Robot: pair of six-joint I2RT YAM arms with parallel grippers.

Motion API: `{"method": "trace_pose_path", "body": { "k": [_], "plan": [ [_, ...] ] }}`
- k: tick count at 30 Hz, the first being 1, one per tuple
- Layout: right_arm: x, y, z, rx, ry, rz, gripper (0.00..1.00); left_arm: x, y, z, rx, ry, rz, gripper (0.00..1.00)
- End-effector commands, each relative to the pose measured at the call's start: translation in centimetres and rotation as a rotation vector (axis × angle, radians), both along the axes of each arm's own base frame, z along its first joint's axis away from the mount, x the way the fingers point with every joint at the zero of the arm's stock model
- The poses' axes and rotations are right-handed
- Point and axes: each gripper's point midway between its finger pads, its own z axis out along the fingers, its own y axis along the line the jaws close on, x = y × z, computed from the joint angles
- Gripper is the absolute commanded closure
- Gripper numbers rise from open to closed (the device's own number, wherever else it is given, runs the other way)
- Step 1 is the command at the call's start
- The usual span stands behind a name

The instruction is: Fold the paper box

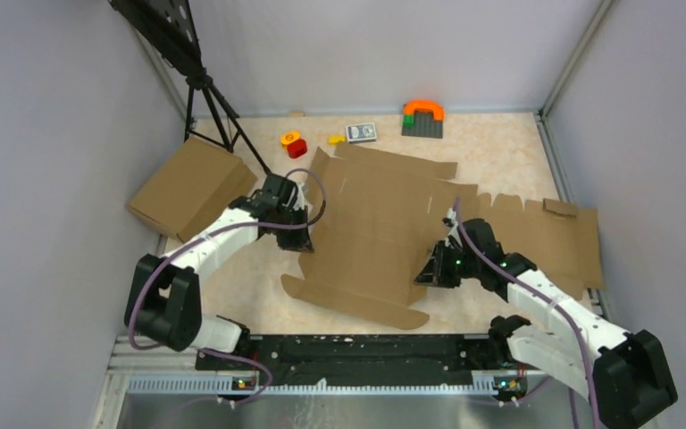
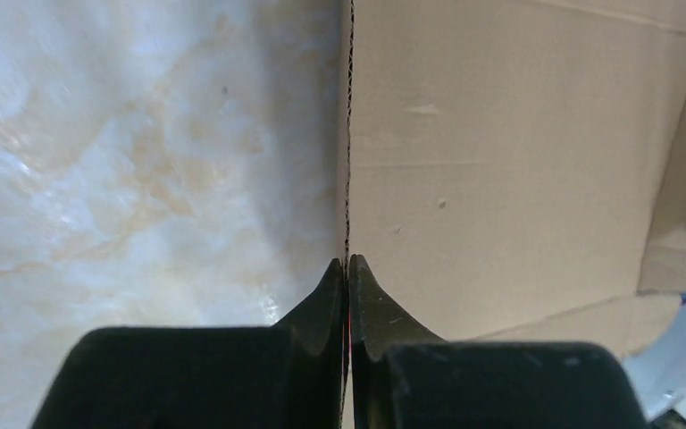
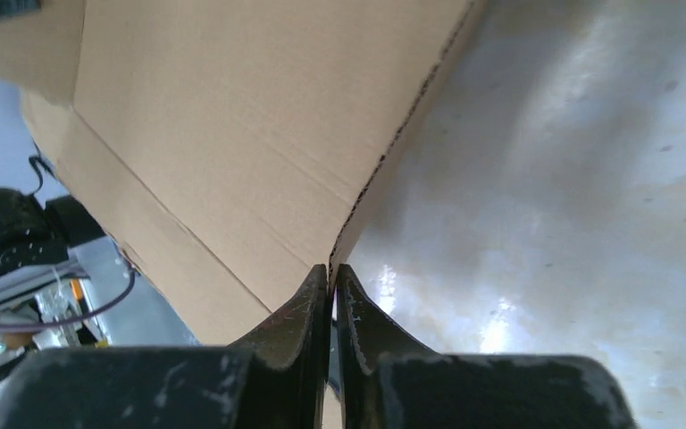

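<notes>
From above, the paper box (image 1: 371,232) lies spread open at the middle of the table (image 1: 500,152). The wrist views show the grips: the left gripper (image 2: 347,265) is pinched tight on its 9 o'clock edge, the right gripper (image 3: 331,270) on its 4 o'clock edge.

No text, label or number can be read in any view. The paper box (image 1: 371,223) shows plain brown faces. The small printed pack (image 1: 362,132) at twelve o'clock on the table (image 1: 500,152) is too small to read.
</notes>
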Motion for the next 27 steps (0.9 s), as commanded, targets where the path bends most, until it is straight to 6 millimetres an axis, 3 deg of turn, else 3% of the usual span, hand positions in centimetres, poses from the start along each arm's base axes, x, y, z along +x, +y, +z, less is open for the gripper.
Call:
{"method": "trace_pose_path", "body": {
  "k": [1, 8, 10, 14, 16, 20, 27],
  "plan": [
    [-0.6, 3.6, 3.7, 0.126, -0.066, 0.079, 0.94, 3.3, -0.7, 2.1, 0.120, -0.134, -0.112, 1.00],
    [-2.5, 9.1, 5.3, 0.173, -0.117, 0.272, 0.89, 7.0, 1.1, 1.9, 0.314, -0.249, -0.153, 1.00],
    [-2.8, 10.9, 5.7, 0.167, -0.130, 0.329, 0.86, 8.0, 2.6, 1.6, 0.394, -0.262, -0.092, 1.00],
    [-4.3, 14.5, 7.1, 0.186, -0.156, 0.475, 0.46, 8.6, 3.3, 0.3, 0.460, -0.281, -0.142, 1.00],
    [-4.1, 14.9, 8.3, 0.196, -0.178, 0.489, 0.36, 9.0, 3.7, -0.3, 0.492, -0.294, -0.174, 1.00],
    [-1.9, 12.8, 10.2, 0.106, -0.245, 0.423, 0.26, 9.1, 4.0, -1.2, 0.521, -0.324, -0.249, 1.00],
    [2.2, 5.2, 11.4, 0.032, -0.269, 0.227, 0.21, 8.9, 4.9, -1.1, 0.565, -0.397, -0.328, 1.00]
  ]
}}
